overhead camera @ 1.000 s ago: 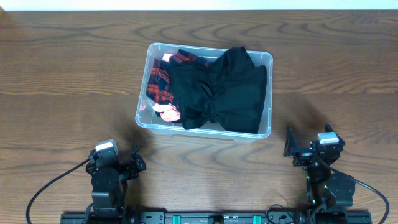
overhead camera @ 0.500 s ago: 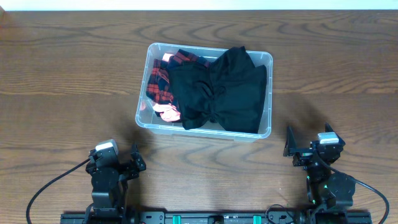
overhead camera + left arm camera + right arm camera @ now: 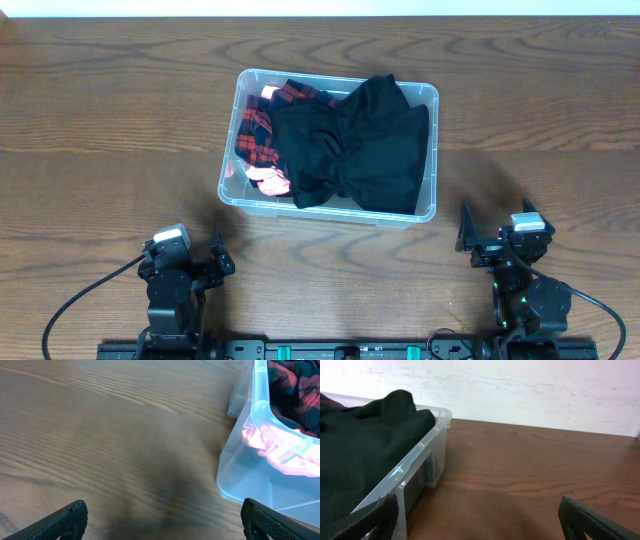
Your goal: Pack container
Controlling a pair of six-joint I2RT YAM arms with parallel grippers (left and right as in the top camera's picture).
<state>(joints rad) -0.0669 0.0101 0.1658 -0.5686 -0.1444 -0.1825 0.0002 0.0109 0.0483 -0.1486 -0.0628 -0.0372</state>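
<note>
Both arms sit low at the near edge of the table (image 3: pixel 100 120). The left gripper (image 3: pixel 162 522) is spread wide and empty, with the container (image 3: pixel 232 140) ahead to its right. The right gripper (image 3: pixel 480 515) is likewise wide and empty, the container ahead to its left. A black garment (image 3: pixel 360 150) and red plaid cloth (image 3: pixel 258 135) fill it.

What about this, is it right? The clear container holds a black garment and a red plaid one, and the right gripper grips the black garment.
No. The right gripper grips nothing: the overhead view shows it open and well apart from the container. The container does hold the black garment and the red plaid one.
</note>
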